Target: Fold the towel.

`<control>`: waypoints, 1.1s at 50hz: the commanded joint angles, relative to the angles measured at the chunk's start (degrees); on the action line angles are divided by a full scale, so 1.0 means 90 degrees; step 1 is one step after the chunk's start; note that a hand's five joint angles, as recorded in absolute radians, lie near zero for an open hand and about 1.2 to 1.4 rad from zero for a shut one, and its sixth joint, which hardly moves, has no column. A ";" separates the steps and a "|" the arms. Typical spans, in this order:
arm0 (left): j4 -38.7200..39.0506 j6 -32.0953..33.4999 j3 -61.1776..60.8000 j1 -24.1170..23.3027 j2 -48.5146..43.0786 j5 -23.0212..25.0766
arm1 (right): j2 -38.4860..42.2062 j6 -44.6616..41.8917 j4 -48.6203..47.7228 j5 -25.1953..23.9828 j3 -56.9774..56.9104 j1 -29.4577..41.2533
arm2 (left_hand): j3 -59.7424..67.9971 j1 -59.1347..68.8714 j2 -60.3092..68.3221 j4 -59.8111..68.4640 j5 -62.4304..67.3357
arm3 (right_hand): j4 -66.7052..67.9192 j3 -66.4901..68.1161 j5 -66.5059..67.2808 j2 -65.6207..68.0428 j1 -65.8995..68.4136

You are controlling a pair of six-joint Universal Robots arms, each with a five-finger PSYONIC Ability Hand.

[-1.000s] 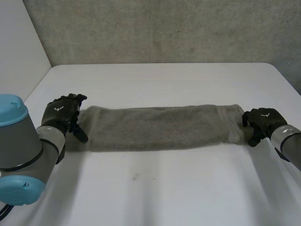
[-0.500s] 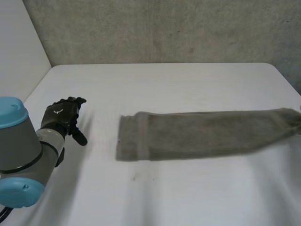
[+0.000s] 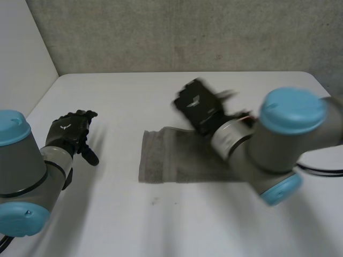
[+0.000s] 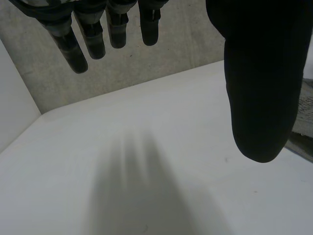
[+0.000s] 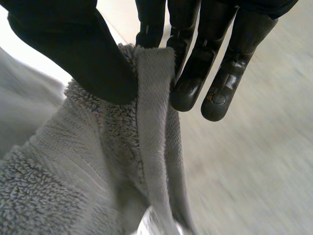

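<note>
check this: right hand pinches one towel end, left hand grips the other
Half right. The right hand does pinch one towel end, but the left hand grips nothing: the left wrist view shows it open over the bare table.

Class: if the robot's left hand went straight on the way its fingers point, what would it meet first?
The way looks free: the open left hand points over bare table toward the grey wall. The towel lies off to its thumb side, probably out of line.
</note>
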 commanded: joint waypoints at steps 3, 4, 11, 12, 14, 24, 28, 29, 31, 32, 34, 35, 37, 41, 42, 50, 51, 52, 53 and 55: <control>-0.0007 0.0007 -0.0026 -0.0009 0.0000 0.0000 | 0.1261 -0.0121 -0.0004 -0.0369 -0.0049 0.0905 | 0.0049 -0.0031 0.0064 0.0044 -0.0224 | 0.1289 0.1325 0.1535 0.1394 0.2805; -0.0007 0.0007 -0.0026 -0.0009 0.0000 0.0000 | 0.1262 -0.0122 -0.0004 -0.0369 -0.0049 0.0905 | 0.0049 -0.0031 0.0064 0.0044 -0.0224 | 0.1289 0.1325 0.1535 0.1394 0.2805; -0.0007 0.0007 -0.0026 -0.0028 -0.0010 0.0000 | 0.0835 0.0014 0.0006 -0.0154 0.0087 0.0856 | 0.0049 -0.0031 0.0064 0.0044 -0.0224 | -0.6352 -0.6316 -0.6106 -0.6248 -0.4837; -0.0007 0.0007 -0.0036 -0.0038 -0.0020 0.0000 | 0.0833 0.0015 0.0005 -0.0154 0.0088 0.0856 | 0.0049 -0.0031 0.0064 0.0044 -0.0224 | -0.6367 -0.6331 -0.6121 -0.6263 -0.4852; -0.0007 0.0007 -0.0036 -0.0048 -0.0029 0.0000 | 0.0308 0.0481 0.0005 0.0050 0.0292 0.0536 | 0.0049 -0.0031 0.0064 0.0044 -0.0224 | -0.6489 -0.6453 -0.6243 -0.6384 -0.4973; -0.0007 0.0007 -0.0036 -0.0077 -0.0069 0.0000 | -0.0914 0.3400 0.0141 0.0306 0.1579 -0.1103 | 0.0049 -0.0031 0.0064 0.0044 -0.0224 | -0.6489 -0.6453 -0.6243 -0.6384 -0.4973; -0.0007 0.0007 -0.0046 -0.0087 -0.0098 0.0000 | -0.1042 0.3794 0.0444 0.0101 0.2332 -0.1779 | 0.0049 -0.0031 0.0064 0.0044 -0.0224 | -0.6489 -0.6453 -0.6243 -0.6384 -0.4973; -0.0007 0.0007 -0.0046 -0.0097 -0.0098 0.0000 | -0.1042 0.3794 0.0445 0.0100 0.2334 -0.1780 | 0.0049 -0.0031 0.0064 0.0044 -0.0224 | -0.6489 -0.6453 -0.6243 -0.6384 -0.4973; -0.0007 0.0007 -0.0046 -0.0097 -0.0108 0.0000 | -0.1042 0.3785 0.0445 -0.0007 0.2762 -0.2072 | 0.0049 -0.0031 0.0064 0.0044 -0.0224 | -0.6429 -0.6394 -0.6183 -0.6325 -0.4914; -0.0007 0.0007 -0.0055 -0.0097 -0.0127 0.0000 | -0.1042 0.3785 0.0445 -0.0007 0.2764 -0.2073 | 0.0049 -0.0031 0.0064 0.0044 -0.0224 | -0.6423 -0.6388 -0.6177 -0.6319 -0.4908; 0.0003 0.0017 -0.0085 -0.0097 -0.0137 0.0000 | -0.1033 0.3775 0.0425 -0.0066 0.2949 -0.2230 | 0.0049 -0.0031 0.0064 0.0044 -0.0224 | -0.5732 -0.5696 -0.5486 -0.5627 -0.4216; 0.0013 0.0026 -0.0114 -0.0097 -0.0147 0.0000 | -0.1042 0.3746 0.0416 -0.0134 0.3094 -0.2365 | 0.0049 -0.0031 0.0064 0.0044 -0.0224 | -0.5139 -0.5104 -0.4894 -0.5035 -0.3624; 0.0013 0.0026 -0.0114 -0.0097 -0.0147 0.0000 | -0.1003 0.3677 0.0416 -0.0193 0.3184 -0.2454 | 0.0049 -0.0031 0.0064 0.0044 -0.0224 | -0.4255 -0.4220 -0.4009 -0.4151 -0.2740; 0.0013 0.0036 -0.0124 -0.0107 -0.0147 0.0000 | -0.0837 0.3433 0.0191 -0.0291 0.3213 -0.2620 | 0.0049 -0.0031 0.0064 0.0044 -0.0224 | -0.0162 -0.0126 0.0084 -0.0058 0.1353; 0.0003 0.0036 -0.0124 -0.0107 -0.0147 0.0000 | -0.0741 0.3385 0.0075 -0.0320 0.3184 -0.2678 | 0.0049 -0.0031 0.0064 0.0044 -0.0224 | 0.0930 0.0965 0.1176 0.1034 0.2445; -0.0007 0.0036 -0.0134 -0.0116 -0.0059 0.0000 | -0.0740 0.2818 -0.0141 -0.0105 0.2695 -0.2640 | 0.0049 -0.0031 0.0064 0.0044 -0.0224 | 0.1289 0.1325 0.1535 0.1394 0.2805; -0.0007 0.0036 -0.0134 -0.0116 -0.0059 0.0000 | -0.0788 0.2615 -0.0141 0.0011 0.2550 -0.2562 | 0.0049 -0.0031 0.0064 0.0044 -0.0224 | 0.1289 0.1325 0.1535 0.1394 0.2805; -0.0007 0.0036 -0.0134 -0.0136 -0.0030 0.0010 | -0.0789 0.2613 -0.0141 0.0012 0.2549 -0.2562 | 0.0049 -0.0031 0.0064 0.0044 -0.0224 | 0.1289 0.1325 0.1535 0.1394 0.2805; -0.0007 0.0036 -0.0134 -0.0136 -0.0030 0.0010 | -0.0847 0.2429 -0.0131 0.0138 0.2385 -0.2407 | 0.0049 -0.0031 0.0064 0.0044 -0.0224 | 0.1289 0.1325 0.1535 0.1394 0.2805; -0.0075 -0.0003 -0.0056 -0.0233 0.0038 0.0010 | -0.0915 0.2290 -0.0131 0.0247 0.2178 -0.2073 | 0.0049 -0.0031 0.0064 0.0044 -0.0224 | 0.1289 0.1325 0.1535 0.1394 0.2805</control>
